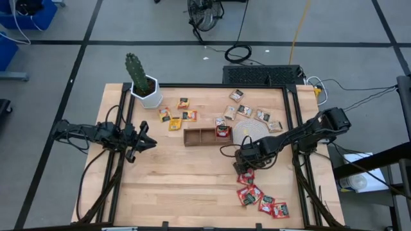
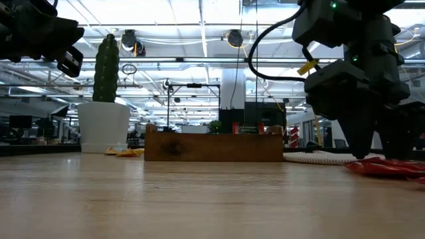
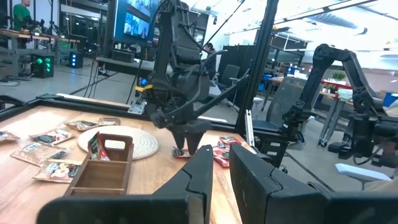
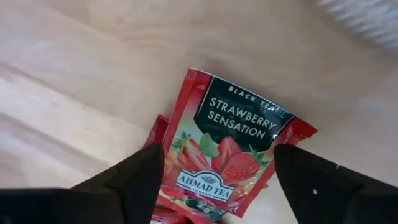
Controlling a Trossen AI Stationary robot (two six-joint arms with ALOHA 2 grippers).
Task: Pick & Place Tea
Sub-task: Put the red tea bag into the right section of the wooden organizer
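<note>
Where the bench (image 1: pixel 192 179) nears its front edge, 4 red tea sachets (image 1: pixel 262 197) lie scattered. Right pincer (image 1: pixel 244 168): fingers spread wide over a red strawberry sachet (image 4: pixel 230 149), gripping nothing. Wooden tray (image 1: pixel 207 136), 3 compartments: 1 red sachet (image 1: pixel 223 131) in the right-hand one. Left pincer (image 1: pixel 146 142): near-closed, empty, well left. Yellow sachets (image 1: pixel 174 118) and tan sachets (image 1: pixel 250 113) lie beyond the tray.

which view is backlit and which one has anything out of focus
Low view: bright ceiling lights behind turn the cactus and the right hand into dark silhouettes. Right wrist view: the strawberry tea sachet label is sharp, while the round woven disc at the corner is blurred. Left wrist view: the left hand close to the lens is soft. High view: evenly lit, no strong glare.
</note>
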